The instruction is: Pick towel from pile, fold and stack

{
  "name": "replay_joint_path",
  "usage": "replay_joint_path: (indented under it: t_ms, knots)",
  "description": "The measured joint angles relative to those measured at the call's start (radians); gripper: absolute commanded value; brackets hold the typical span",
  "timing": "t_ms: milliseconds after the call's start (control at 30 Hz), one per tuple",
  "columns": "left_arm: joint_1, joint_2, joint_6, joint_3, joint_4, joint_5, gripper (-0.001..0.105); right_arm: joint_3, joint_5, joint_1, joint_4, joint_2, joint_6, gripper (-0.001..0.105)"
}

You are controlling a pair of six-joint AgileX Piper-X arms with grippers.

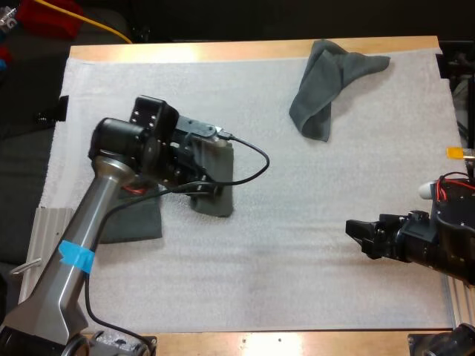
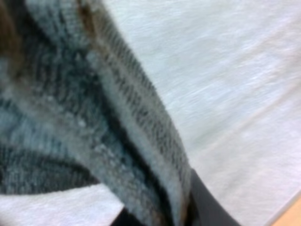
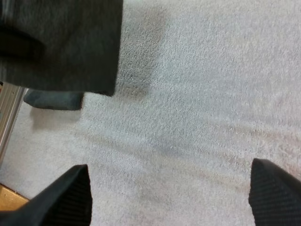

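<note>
high camera looks down over the whole white fabric mat (image 1: 312, 245); the left wrist camera hovers close to the dark grey-green towel (image 1: 220, 194), the right one higher over mostly bare mat.

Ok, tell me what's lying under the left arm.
A flat dark towel lies on the white mat beneath the left arm. One corner shows; the arm covers the rest, so whether it is a stack cannot be told.

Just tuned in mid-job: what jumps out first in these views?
The left claw grips a dark towel left of centre over the white mat, beside a folded towel partly under that arm. A crumpled towel lies toward the mat's far right corner. The right claw hangs open over bare mat near the right edge.
</note>
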Motion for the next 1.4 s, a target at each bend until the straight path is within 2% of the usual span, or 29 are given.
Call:
replay_joint_path:
  t_ms: [233,400,700,933,1133,1233,1267,1367,1400]
  knots:
    - [0.117,0.000,0.044,0.001,0.049,-0.179,0.000,0.000,0.000,0.000,0.000,0.000,0.000,0.068]
    - [0.206,0.000,0.047,0.041,0.047,-0.189,0.000,0.000,0.000,0.000,0.000,0.000,0.000,0.068]
    - [0.345,0.000,0.050,0.204,-0.021,-0.173,0.000,0.000,0.000,0.000,0.000,0.000,0.000,0.068]
    - [0.433,0.000,0.050,0.220,-0.065,-0.178,0.000,0.000,0.000,0.000,0.000,0.000,0.000,0.068]
    - [0.445,0.000,0.050,0.246,-0.109,-0.334,0.000,0.000,0.000,0.000,0.000,0.000,0.000,0.068]
    - [0.445,0.000,0.054,0.268,-0.134,-0.355,0.000,0.000,0.000,0.000,0.000,0.000,0.000,0.068]
    - [0.445,0.000,0.057,0.270,-0.137,-0.363,0.002,0.000,-0.004,0.000,0.000,0.000,0.000,0.068]
    - [0.445,0.000,0.059,0.271,-0.150,-0.396,0.017,0.000,-0.034,0.000,0.000,0.000,0.000,0.068]
    - [0.445,0.000,0.059,0.271,-0.154,-0.409,0.027,0.000,-0.041,0.000,0.000,0.000,0.000,0.068]
